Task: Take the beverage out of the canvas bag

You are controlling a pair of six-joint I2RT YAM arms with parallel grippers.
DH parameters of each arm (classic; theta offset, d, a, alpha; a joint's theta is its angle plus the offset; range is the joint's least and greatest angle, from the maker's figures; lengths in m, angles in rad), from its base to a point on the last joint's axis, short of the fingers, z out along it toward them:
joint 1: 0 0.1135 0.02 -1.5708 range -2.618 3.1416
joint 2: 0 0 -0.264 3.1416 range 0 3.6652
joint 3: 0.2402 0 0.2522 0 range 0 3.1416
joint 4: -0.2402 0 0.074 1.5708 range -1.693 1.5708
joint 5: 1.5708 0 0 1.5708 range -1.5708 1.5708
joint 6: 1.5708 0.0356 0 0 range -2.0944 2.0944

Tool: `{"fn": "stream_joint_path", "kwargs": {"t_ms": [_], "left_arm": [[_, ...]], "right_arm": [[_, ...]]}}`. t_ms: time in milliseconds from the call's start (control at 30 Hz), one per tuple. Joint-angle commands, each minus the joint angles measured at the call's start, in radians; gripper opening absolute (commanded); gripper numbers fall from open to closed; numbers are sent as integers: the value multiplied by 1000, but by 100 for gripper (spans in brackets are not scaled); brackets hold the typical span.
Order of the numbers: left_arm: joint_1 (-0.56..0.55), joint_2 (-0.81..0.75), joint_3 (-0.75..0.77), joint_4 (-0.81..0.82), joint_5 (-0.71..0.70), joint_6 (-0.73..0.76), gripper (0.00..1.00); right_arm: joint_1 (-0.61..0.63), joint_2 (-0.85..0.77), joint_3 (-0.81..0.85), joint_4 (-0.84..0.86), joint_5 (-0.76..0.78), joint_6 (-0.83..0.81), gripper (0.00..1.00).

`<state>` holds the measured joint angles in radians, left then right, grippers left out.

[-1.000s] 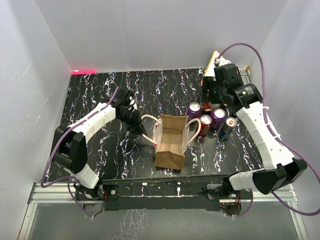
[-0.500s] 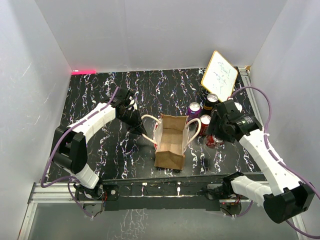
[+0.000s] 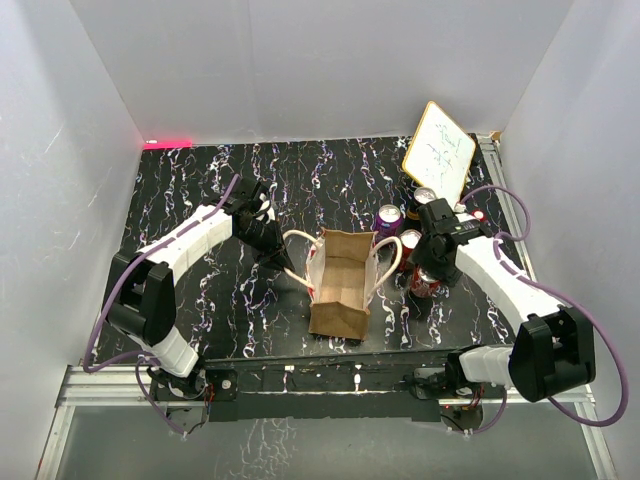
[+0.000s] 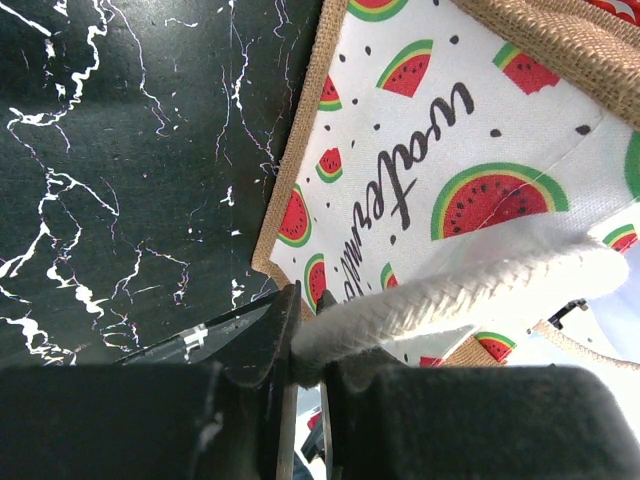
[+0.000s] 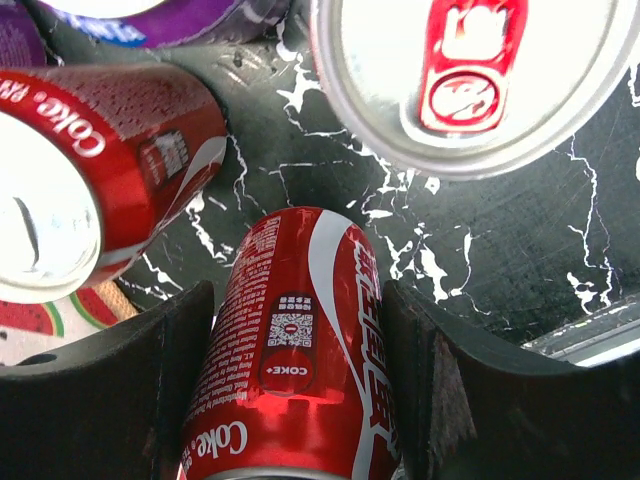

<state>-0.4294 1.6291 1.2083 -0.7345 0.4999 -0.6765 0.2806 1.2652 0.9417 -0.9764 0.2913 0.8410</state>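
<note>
Black, white-veined bench [image 3: 190, 180] between white walls [image 3: 300, 70]. Nearly done, I judge: my right tool [image 3: 427, 272], arm bent inward, is clamped on a red Coke can [image 5: 300, 300] outside the tan boxy canvas bag [image 3: 338, 305], at its 3 o'clock; only release is left. My left tool [image 4: 305, 345], reaching from 9 o'clock, pinches the bag's cream rope handle [image 4: 450, 290].

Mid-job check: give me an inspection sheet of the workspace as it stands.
Surface: black marbled table.
Job's things: canvas bag upright, open, no can seen inside; red Coke can outside, to its right.
Clutter: purple can, second red can, whiteboard.
Tools: left tool shut on the bag's handle; right tool shut on the red Coke can.
Cables: purple cable along each arm, clear of the bag.
Surroundings: white walls, red light strip.
</note>
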Motion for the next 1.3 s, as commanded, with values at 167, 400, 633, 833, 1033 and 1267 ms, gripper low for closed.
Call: {"fn": "stream_joint_path", "kwargs": {"t_ms": [167,400,633,833,1033,1267], "left_arm": [[-4,-4,14,-22,12,4,0],[-5,16,23,-25,20,15,0],[-5,28,38,-36,20,32,0],[-5,26,41,-42,17,37,0],[-4,27,46,-47,17,42,0],[-5,14,54,-49,14,45,16]], "right_arm": [[-75,17,-48,174,23,-38,8],[-96,61,-54,205,6,-74,9],[-100,75,-69,234,3,-91,23],[-102,56,-67,235,-7,-104,53],[-102,20,-62,231,-18,-130,76],[-103,-23,-56,228,-53,-181,87]]}}
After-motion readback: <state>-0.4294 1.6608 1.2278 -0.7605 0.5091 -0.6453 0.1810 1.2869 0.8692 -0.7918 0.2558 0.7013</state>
